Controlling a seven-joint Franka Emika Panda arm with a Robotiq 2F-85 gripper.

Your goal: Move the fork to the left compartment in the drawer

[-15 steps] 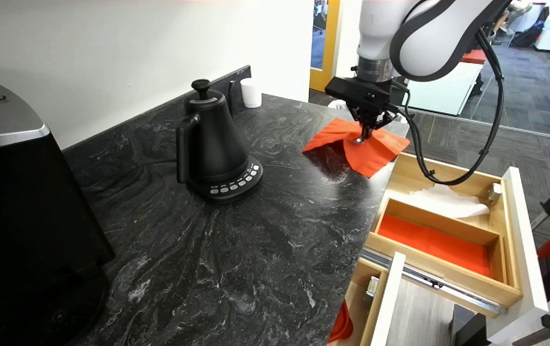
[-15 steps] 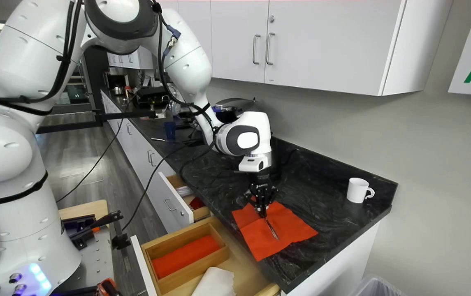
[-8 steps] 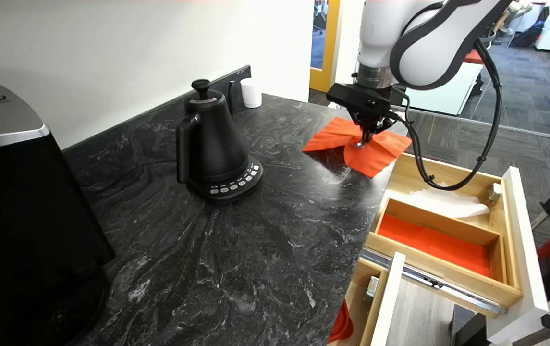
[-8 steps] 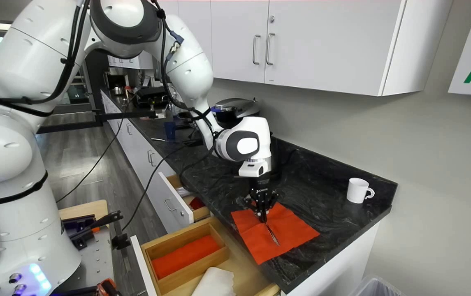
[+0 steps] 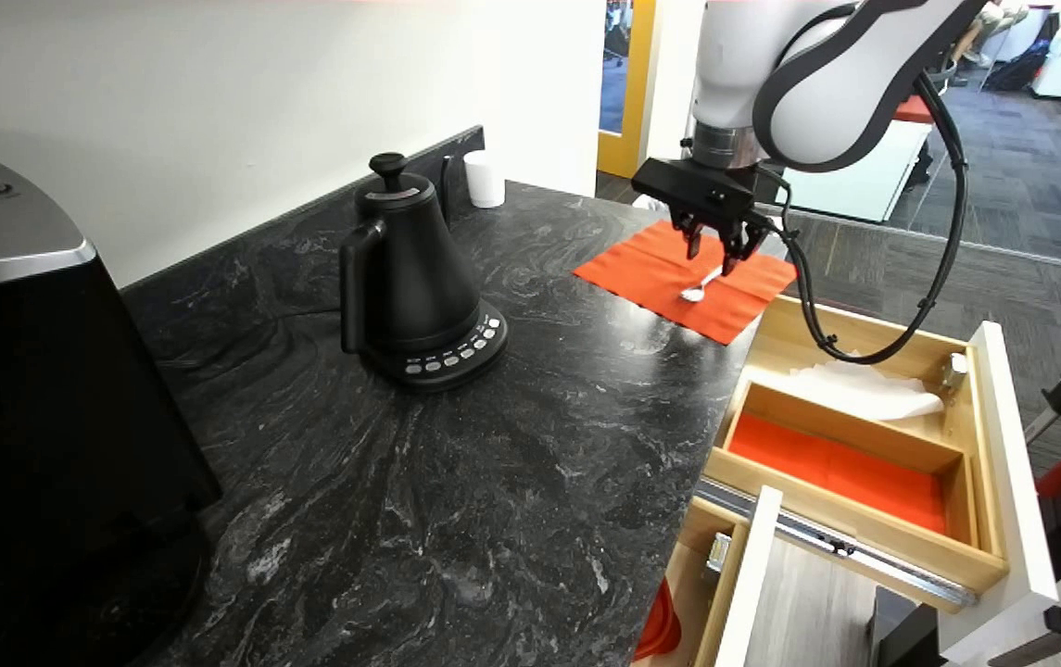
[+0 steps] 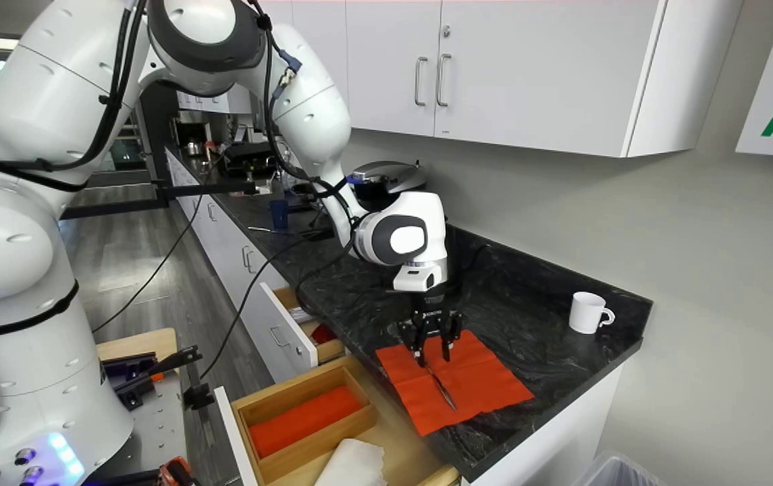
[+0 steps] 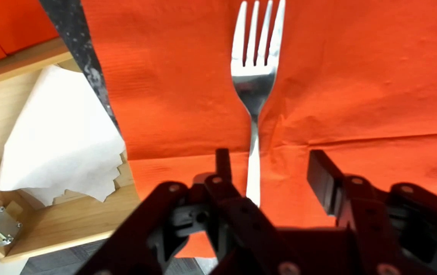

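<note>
The silver fork (image 7: 254, 91) lies on an orange-red cloth (image 7: 172, 95), tines at the top of the wrist view. It also shows in both exterior views, as a small whitish piece (image 5: 693, 294) and a thin dark line (image 6: 443, 390). My gripper (image 7: 271, 164) stands open just above it, handle between the fingers, nearer the left one; the handle's end is hidden behind that finger. In an exterior view the gripper (image 6: 433, 356) hangs over the cloth. The wooden drawer (image 6: 393, 439) is pulled out beside the counter; its orange-red-lined compartment (image 6: 305, 420) sits at left in that view.
White paper (image 6: 352, 464) lies in the drawer's other section. A black kettle (image 5: 419, 278) and a white mug (image 6: 586, 312) stand on the dark counter (image 5: 493, 482). A second drawer (image 6: 285, 331) is partly open. My arm's cable (image 5: 947, 269) loops over the drawer.
The jaws were shut at the fork with the cloth bunched up beneath. I dipped slightly, then the jaws opened; the cloth has flattened and the fork lies loose on it.
</note>
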